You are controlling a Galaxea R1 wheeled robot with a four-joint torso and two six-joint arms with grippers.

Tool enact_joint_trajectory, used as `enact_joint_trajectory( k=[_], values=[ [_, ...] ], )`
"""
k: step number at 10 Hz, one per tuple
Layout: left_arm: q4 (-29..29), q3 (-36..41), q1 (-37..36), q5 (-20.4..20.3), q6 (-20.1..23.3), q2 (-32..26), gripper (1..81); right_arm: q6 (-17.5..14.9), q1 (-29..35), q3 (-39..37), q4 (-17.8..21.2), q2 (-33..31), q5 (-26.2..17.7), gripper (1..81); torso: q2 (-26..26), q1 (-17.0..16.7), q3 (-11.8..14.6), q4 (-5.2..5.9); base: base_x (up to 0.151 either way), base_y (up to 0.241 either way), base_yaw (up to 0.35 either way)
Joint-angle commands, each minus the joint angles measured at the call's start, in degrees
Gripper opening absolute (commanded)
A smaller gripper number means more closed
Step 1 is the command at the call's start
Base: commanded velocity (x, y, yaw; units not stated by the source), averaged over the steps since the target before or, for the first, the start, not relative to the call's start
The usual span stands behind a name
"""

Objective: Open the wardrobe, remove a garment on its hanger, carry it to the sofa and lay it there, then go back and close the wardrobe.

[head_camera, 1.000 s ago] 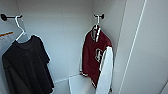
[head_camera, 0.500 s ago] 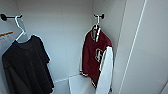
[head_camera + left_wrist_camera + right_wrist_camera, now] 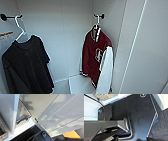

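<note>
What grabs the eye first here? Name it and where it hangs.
The dark red jacket with white sleeves stands out against the white wardrobe, hanging on a white hanger from a peg on the right side. To the left, a black T-shirt hangs on its own hanger from a dark peg.

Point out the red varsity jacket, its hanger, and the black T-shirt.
red varsity jacket (image 3: 90, 56), head view, on the dark red front panel.
hanger (image 3: 97, 19), head view, on the hook's white stem.
black T-shirt (image 3: 25, 65), head view, on the chest.
</note>
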Motion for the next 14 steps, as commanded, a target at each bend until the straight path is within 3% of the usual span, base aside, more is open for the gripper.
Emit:
enact_joint_trajectory(
  k=[1,5,9,14],
  values=[
    [1.00,17.91,-12.44,10.25,-0.11,-7.04,81.1,-0.09,2.73,0.44,-0.09,0.18,-2.81,81.1,0.00,0.00,0.00,0.00,0.000,0.000,0.000],
    [0.12,25.46,-17.97,10.33,-0.20,-10.29,81.1,0.00,3.00,0.17,-0.09,0.18,-2.81,81.1,0.02,0.00,0.00,0.00,0.000,0.000,0.000],
    [-0.76,32.41,-25.44,15.95,-1.17,-11.70,81.1,0.35,3.09,0.17,0.00,0.18,-2.81,81.1,0.02,0.02,0.00,0.00,0.000,0.000,0.000],
    [-9.01,33.38,-38.62,17.27,-1.61,-11.26,81.1,0.53,3.09,0.17,0.09,0.18,-2.72,81.1,0.02,0.05,-0.02,0.00,0.000,0.000,0.000]
  ],
)
